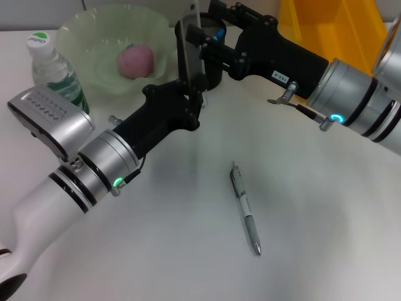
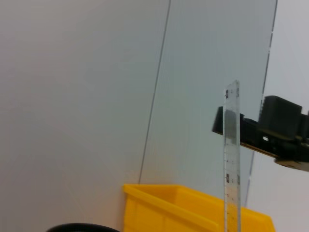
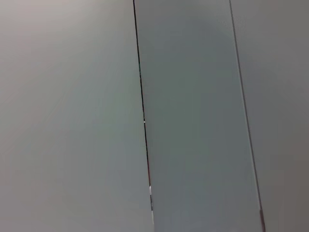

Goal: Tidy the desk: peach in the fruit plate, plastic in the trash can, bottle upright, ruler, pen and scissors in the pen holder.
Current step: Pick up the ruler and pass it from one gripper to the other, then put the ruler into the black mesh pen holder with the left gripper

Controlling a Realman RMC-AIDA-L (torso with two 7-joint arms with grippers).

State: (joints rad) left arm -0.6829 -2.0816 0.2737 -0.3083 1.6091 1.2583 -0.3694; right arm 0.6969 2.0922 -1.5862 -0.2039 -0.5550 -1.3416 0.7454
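Clear ruler [image 1: 195,25] stands upright, clamped in the left claw [image 1: 190,59] beside the holder [image 1: 213,47]; right claw [image 1: 216,31]: cannot tell. Pen [image 1: 245,209] lies on the worktop [image 1: 188,238].

Peach [image 1: 136,60]: pink, round, sitting in the pale green fruit plate [image 1: 94,31] at the table's 11 o'clock. Bottle [image 1: 55,71]: clear plastic, green-and-white cap, standing upright just beside the plate, at its 8 o'clock. Ruler [image 1: 195,25]: clear, graduated, standing on end just beside the black pen holder [image 1: 215,69] at 12 o'clock. Pen [image 1: 245,207]: silver, lying flat mid-table, pointing toward 5 o'clock, well apart from the holder.
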